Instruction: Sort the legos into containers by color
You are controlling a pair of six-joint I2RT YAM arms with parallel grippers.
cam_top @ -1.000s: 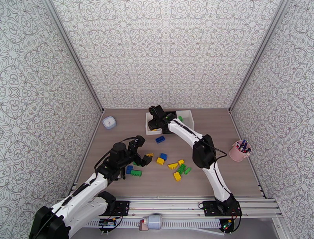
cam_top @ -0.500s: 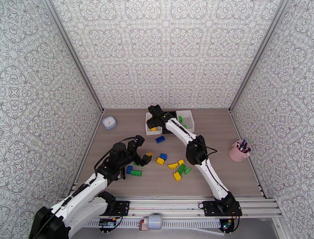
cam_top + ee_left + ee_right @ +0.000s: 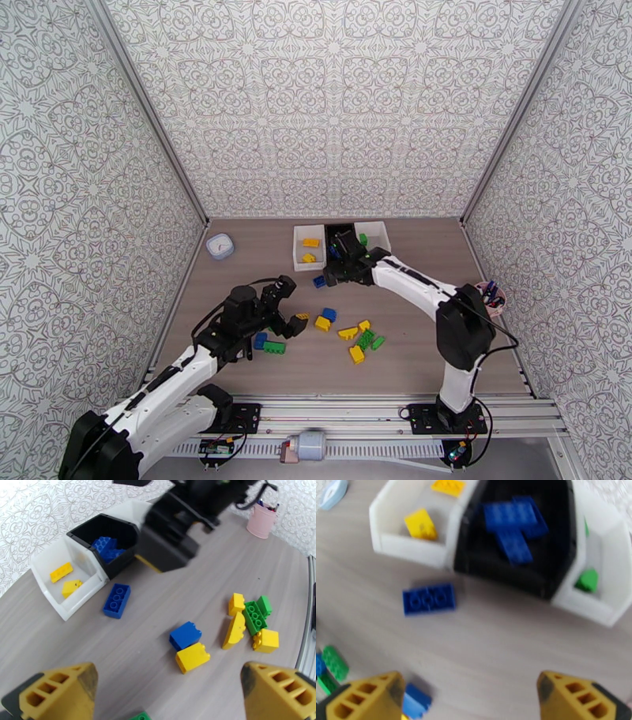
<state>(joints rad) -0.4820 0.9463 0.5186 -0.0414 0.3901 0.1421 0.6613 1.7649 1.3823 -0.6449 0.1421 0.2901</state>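
Note:
Three containers stand at the back: a white bin with two yellow legos, a black bin with blue legos, and a white bin with two green legos. My right gripper hangs open and empty just in front of them, near a loose blue lego. Several blue, yellow and green legos lie scattered mid-table. My left gripper is open and empty above a blue lego and a green lego.
A small white round dish sits at the back left. A pink cup of pens stands at the right, partly behind my right arm's elbow. Patterned walls close in the table on three sides.
My right gripper has opened and pulled back from over the left white bin toward the loose blue lego. A second yellow lego now shows in that bin. The left arm has barely moved.

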